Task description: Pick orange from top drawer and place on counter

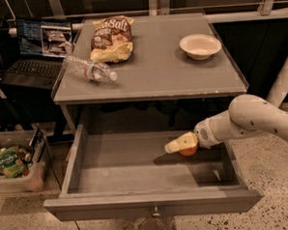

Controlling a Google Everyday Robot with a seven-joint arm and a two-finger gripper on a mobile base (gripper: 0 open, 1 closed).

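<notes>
The top drawer [153,203] is pulled open below the counter [156,68]. The orange [189,151] sits in the drawer's right half, mostly covered by my gripper [180,145], whose cream fingers reach over it from the right. My white arm [251,121] comes in from the right edge above the drawer's right wall. I cannot see how the fingers stand around the orange.
On the counter lie a clear plastic bottle [89,69], a chip bag [111,39] and a white bowl [200,45]. A laptop [39,50] stands to the left. A bin with packets [13,162] sits on the floor at the left.
</notes>
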